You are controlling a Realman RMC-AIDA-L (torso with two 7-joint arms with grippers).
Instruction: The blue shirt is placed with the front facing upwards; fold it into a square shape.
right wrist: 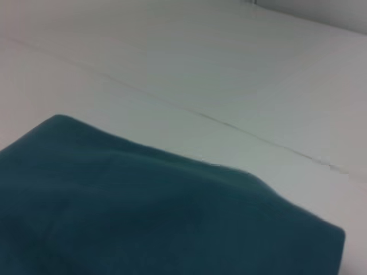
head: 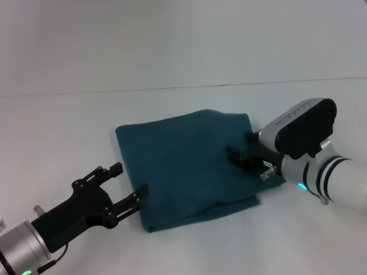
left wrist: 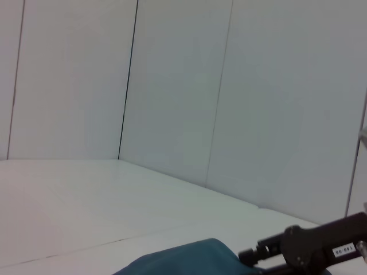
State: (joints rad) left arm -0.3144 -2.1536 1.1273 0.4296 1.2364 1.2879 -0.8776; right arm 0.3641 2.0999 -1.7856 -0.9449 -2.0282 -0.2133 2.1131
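On table [head: 69, 132] — blue shirt [head: 183, 166], folded square.

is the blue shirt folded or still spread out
Folded: the blue shirt lies as a compact, roughly square stack, layered edges visible at its near side, no sleeves or lettering showing.

One blue shirt [head: 186, 166], two pincers.

The folded shirt [head: 186, 169] lies flat on the worktop [head: 172, 63], just right of the frame's centre. The left gripper [head: 129, 186] sits at the shirt's lower left edge. The right gripper [head: 243, 157] rests on its right side.
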